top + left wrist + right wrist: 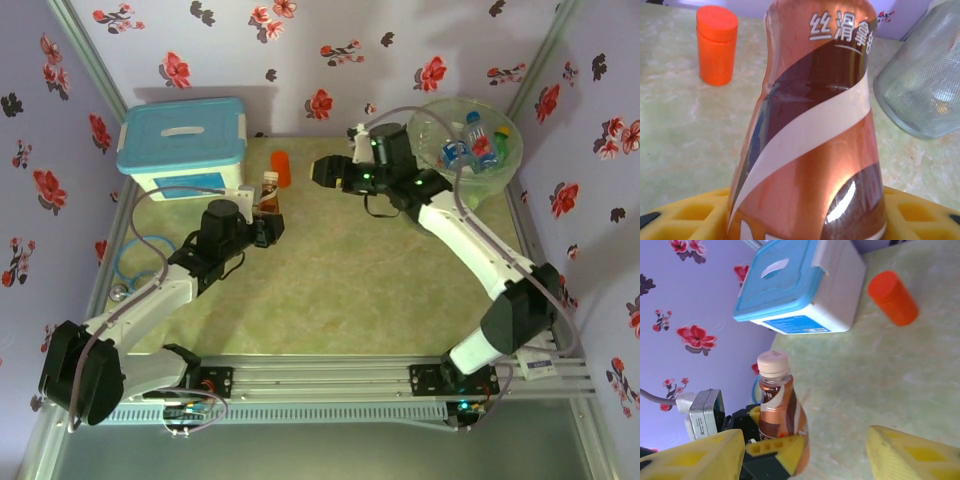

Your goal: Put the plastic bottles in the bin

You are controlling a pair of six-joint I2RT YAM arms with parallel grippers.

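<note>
A copper-brown bottle (pixel 268 195) with a cream cap is held upright in the air over the left-centre of the table, and my left gripper (pixel 265 228) is shut on its lower body. Up close its label (pixel 815 125) rises between the yellow fingers (pixel 690 212). My right gripper (pixel 322 170) hovers open at the back centre, facing left toward that bottle (pixel 777 405), its pads (pixel 915 455) wide apart and holding nothing. An orange bottle (pixel 281 168) sits behind the brown one. The pale-green bin (pixel 432 112) stands at the back right with several bottles (pixel 480 140) inside.
The blue-lidded white box (pixel 183 140) stands at the back left, just behind the held bottle. A blue ring (pixel 130 265) lies by the left wall. The bin's translucent wall (pixel 925 80) shows to the right of the bottle in the left wrist view. Floral walls close in three sides.
</note>
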